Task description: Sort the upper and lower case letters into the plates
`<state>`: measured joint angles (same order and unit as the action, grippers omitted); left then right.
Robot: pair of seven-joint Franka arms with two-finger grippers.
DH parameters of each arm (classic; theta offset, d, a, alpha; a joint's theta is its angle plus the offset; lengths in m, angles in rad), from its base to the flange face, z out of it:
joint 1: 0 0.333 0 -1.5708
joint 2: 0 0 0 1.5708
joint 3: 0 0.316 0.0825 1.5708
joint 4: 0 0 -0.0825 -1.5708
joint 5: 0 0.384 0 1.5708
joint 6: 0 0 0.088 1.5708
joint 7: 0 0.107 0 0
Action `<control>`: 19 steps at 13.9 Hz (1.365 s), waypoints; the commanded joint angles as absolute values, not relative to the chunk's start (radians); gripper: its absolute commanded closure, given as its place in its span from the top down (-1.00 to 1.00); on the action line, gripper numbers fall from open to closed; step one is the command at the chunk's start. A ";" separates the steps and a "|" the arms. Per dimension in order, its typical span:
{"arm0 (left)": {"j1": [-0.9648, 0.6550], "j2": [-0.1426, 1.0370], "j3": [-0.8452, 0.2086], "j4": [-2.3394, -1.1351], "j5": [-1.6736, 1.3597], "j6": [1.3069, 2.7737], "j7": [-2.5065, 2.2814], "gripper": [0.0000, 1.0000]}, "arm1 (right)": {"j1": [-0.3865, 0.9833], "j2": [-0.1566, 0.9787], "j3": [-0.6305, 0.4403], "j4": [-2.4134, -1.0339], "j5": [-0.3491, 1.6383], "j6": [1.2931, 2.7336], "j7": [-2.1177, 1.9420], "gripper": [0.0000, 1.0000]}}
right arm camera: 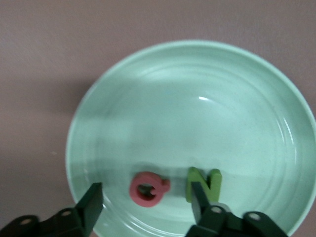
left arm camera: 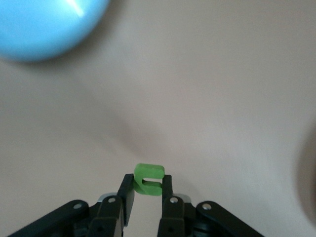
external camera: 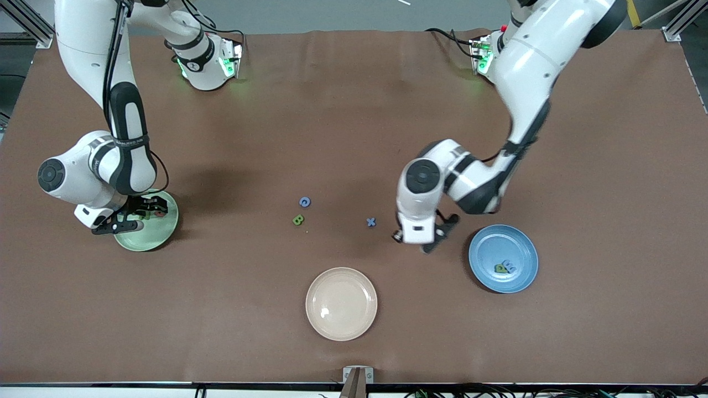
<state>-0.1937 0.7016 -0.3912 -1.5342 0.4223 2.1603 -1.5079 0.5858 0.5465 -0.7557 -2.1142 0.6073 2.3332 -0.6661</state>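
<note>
Two letters lay in the green plate (right arm camera: 276, 113) beneath the wide-open right gripper (right arm camera: 145, 207). Others lay in the blue plate (external camera: 522, 249). A green letter (left arm camera: 148, 178) was pinched in the closed left gripper (left arm camera: 147, 195) beside it. Three letters (external camera: 305, 202) remained on the surface (external camera: 354, 110).

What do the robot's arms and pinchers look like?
Both arms are glossy white with black bands at the joints and round grey caps. Black cables run along them, and green lights glow at their bases. The left gripper and right gripper are black, with flat jaws and silver screws.
</note>
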 commanded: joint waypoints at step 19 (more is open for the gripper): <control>-0.234 0.753 -0.463 -1.520 0.420 2.121 -1.379 0.96 | 1.069 0.744 -0.643 -1.707 0.627 2.181 0.922 0.91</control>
<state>-0.1472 0.7098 -0.4759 -1.5690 0.4216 2.1181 -1.3521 1.1063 0.6871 -0.6637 -1.7704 0.6076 2.1863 0.8967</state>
